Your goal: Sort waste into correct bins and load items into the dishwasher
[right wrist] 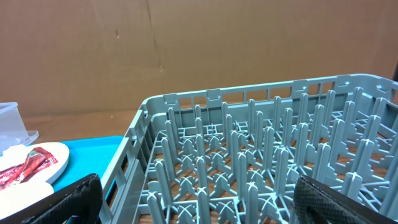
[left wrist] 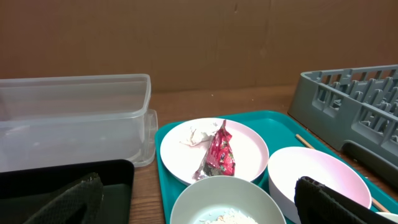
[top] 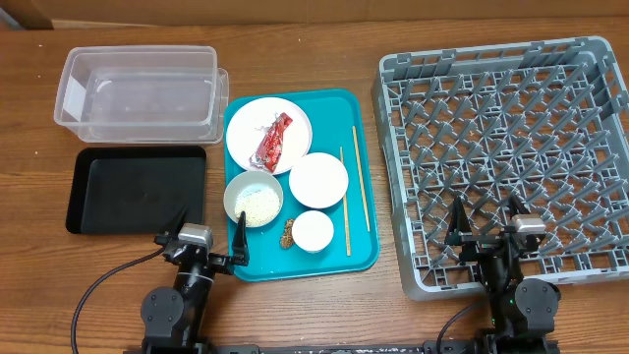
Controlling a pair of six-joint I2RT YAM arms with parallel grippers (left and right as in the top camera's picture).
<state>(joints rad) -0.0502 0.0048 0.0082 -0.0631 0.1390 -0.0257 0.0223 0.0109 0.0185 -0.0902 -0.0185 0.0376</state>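
Note:
On the teal serving tray (top: 334,118) a white plate (top: 245,138) carries the red wrapper (top: 274,143) and a crumpled tissue (left wrist: 196,135). Nearer me stand a bowl of rice (top: 254,199), a larger bowl (top: 318,180) and a small cup (top: 313,231) beside a brown scrap (top: 288,234). Two chopsticks (top: 362,177) lie along the tray's right side. The clear tub (top: 138,93) and black tray (top: 138,187) sit at left, the grey dish rack (top: 501,54) at right. My left gripper (top: 208,228) is open just before the rice bowl (left wrist: 217,199). My right gripper (top: 486,211) is open over the rack's near edge (right wrist: 205,99).
Cardboard walls close off the far side of the wooden table. The clear tub and black tray are both empty, and so is the rack. A black cable loops from the left arm's base at the front edge.

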